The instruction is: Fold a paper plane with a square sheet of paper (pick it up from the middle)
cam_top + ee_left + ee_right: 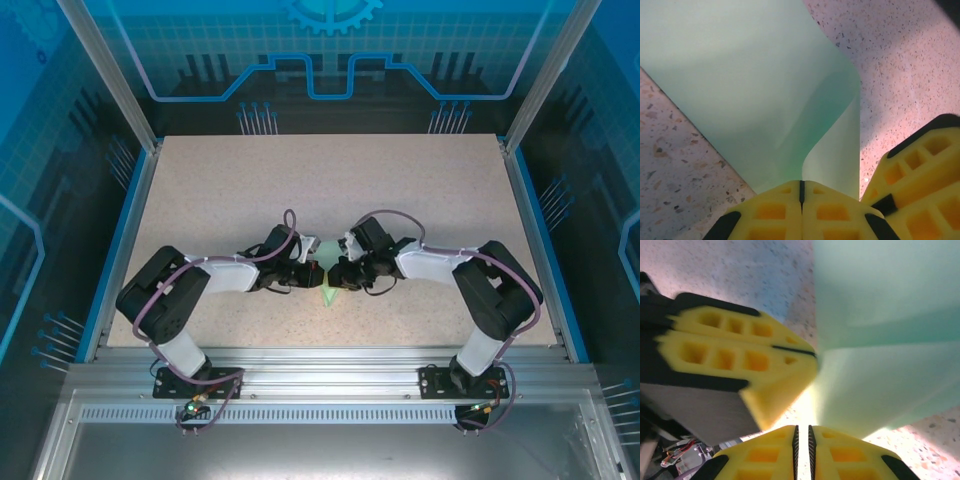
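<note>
Paper first: a pale mint-green sheet of thin paper (pixel 755 85) is held just off the speckled beige worktop (pixel 300 180), midway along its near edge and a little in from it, where the two arms meet. The left gripper (pixel 801 186) has its yellow pads pressed together on the sheet's lower edge, so that arm is clamped on it. The right gripper (pixel 802 429) stands just beside the left one; its pads are almost together with a thin slit between, and I cannot tell whether paper lies in that slit or only behind it. The sheet sits between the two tools, reached from the worktop's left side by one and from its right side by the other, so neither arm is nearer. In the left wrist view it rises away from the pads and rolls over in a soft, uncreased bend. From above, the visible part is a narrow sliver whose long axis runs from far edge to near edge, across the line joining the grippers, its free end pointing at the near edge. My judgement: any crease to come should run along that axis
</note>
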You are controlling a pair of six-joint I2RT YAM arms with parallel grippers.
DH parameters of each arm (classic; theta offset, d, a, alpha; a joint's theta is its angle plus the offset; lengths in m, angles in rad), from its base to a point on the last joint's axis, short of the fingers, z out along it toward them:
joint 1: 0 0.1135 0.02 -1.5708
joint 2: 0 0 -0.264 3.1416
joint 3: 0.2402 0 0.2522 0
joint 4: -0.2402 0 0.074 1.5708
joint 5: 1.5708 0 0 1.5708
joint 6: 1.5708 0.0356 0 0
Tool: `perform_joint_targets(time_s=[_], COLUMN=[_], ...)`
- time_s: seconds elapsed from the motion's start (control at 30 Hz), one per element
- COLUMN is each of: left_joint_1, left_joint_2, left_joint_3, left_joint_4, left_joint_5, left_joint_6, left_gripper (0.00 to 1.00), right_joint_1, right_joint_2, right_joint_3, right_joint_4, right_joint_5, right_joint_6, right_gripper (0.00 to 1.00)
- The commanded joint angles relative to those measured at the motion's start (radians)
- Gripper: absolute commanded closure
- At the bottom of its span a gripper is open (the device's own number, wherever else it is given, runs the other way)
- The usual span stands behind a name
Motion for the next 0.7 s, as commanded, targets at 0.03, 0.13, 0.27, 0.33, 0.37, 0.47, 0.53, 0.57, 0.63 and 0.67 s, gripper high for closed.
perform_joint_targets(time_s=[0.03, 0.13, 0.27, 0.33, 0.37, 0.47, 0.53, 0.57, 0.63, 0.67], left_joint_1=[0.013, 0.014, 0.017, 0.017, 0.017, 0.021, 0.023, 0.025, 0.026, 0.027], left_joint_2=[0.021, 0.034, 0.050, 0.051, 0.052, 0.051, 0.053, 0.053, 0.056, 0.057], left_joint_3=[0.041, 0.052, 0.063, 0.061, 0.060, 0.056, 0.053, 0.052, 0.054, 0.055], left_joint_4=[-0.023, -0.029, -0.034, -0.033, -0.033, -0.035, -0.034, -0.031, -0.034, -0.035], left_joint_5=[0.046, 0.056, 0.060, 0.054, 0.052, 0.053, 0.049, 0.050, 0.052, 0.053], left_joint_6=[0.044, 0.054, 0.060, 0.059, 0.058, 0.062, 0.061, 0.062, 0.062, 0.062], left_gripper=[0.93, 0.93, 0.92, 0.92, 0.92, 0.92, 0.92, 0.92, 0.92, 0.92], right_joint_1=[0.014, 0.015, 0.020, 0.024, 0.024, 0.027, 0.029, 0.030, 0.031, 0.031], right_joint_2=[-0.009, -0.003, 0.002, 0.003, 0.003, 0.008, 0.010, 0.012, 0.012, 0.012], right_joint_3=[-0.058, -0.071, -0.073, -0.073, -0.072, -0.072, -0.072, -0.071, -0.074, -0.075], right_joint_4=[0.075, 0.094, 0.105, 0.105, 0.105, 0.105, 0.102, 0.101, 0.100, 0.095], right_joint_5=[0.006, 0.003, 0.003, 0.007, 0.006, 0.006, 0.008, 0.008, 0.012, 0.014], right_joint_6=[0.059, 0.068, 0.075, 0.077, 0.077, 0.077, 0.076, 0.077, 0.077, 0.074], right_gripper=[0.84, 0.84, 0.84, 0.84, 0.84, 0.84, 0.84, 0.84, 0.84, 0.84])
